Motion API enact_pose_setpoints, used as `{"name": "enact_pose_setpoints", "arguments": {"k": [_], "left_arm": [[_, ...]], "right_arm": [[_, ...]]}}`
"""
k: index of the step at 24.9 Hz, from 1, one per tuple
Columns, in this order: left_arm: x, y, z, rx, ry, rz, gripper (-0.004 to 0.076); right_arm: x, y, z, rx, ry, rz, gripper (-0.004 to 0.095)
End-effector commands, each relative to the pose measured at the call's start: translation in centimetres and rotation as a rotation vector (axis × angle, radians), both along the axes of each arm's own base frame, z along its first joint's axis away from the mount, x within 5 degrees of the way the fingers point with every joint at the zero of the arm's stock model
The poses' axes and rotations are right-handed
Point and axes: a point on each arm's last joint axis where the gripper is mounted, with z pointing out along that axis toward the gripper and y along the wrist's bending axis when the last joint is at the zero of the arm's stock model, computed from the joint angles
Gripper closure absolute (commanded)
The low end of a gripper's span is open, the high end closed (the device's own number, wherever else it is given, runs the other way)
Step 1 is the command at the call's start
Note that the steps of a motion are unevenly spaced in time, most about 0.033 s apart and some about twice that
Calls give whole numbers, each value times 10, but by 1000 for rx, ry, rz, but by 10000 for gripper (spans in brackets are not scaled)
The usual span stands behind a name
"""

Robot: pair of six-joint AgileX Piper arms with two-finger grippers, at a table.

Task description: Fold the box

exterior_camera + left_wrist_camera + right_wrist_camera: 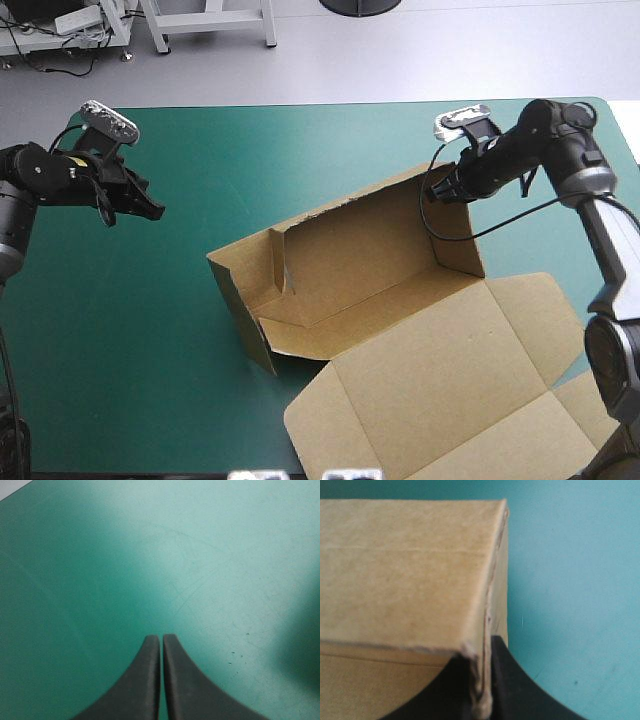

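Note:
The brown box (370, 290) lies in the middle of the table as an open tray, walls raised at the back and left end, its lid (450, 380) flat toward the front right. My right gripper (435, 185) is at the back right corner of the tray, shut on the upright wall's edge. In the right wrist view the board (405, 575) fills the left side and a thin edge runs between the fingers of the right gripper (482, 680). My left gripper (150, 208) hovers over bare cover at the table's left, shut and holding nothing (161, 645).
The teal-green cover (130, 330) shows bare on the left and along the back. The lid's outer flap (580, 410) reaches the table's front right corner. The far edge of the table (350, 105) lies behind both arms.

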Motion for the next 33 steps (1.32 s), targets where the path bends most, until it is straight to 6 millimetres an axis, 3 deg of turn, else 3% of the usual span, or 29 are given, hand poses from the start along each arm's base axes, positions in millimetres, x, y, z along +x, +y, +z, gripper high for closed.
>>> {"name": "enact_pose_setpoints", "arguments": {"k": [1,6,10,14,17,22,27,33], "left_arm": [[-3,0,16,-6,-73,7,708],[4,1,6,0,-35,6,708],[7,1,1,-2,-5,1,708],[8,1,-1,-7,6,-1,708],[9,0,-2,-9,9,-1,708],[8,0,-2,-6,10,-5,708],[8,0,-2,-6,12,-6,708],[8,0,-2,-5,10,-7,708]], "right_arm": [[4,4,-1,18,64,7,928],[41,6,-25,-23,66,14,928],[66,9,-30,-20,-13,7,927],[70,9,-27,-19,-64,6,908],[72,6,-28,-58,-85,8,783],[74,6,-25,-51,-104,0,664],[73,7,-7,-38,-129,-3,652],[65,6,29,-8,-150,-39,652]]}}
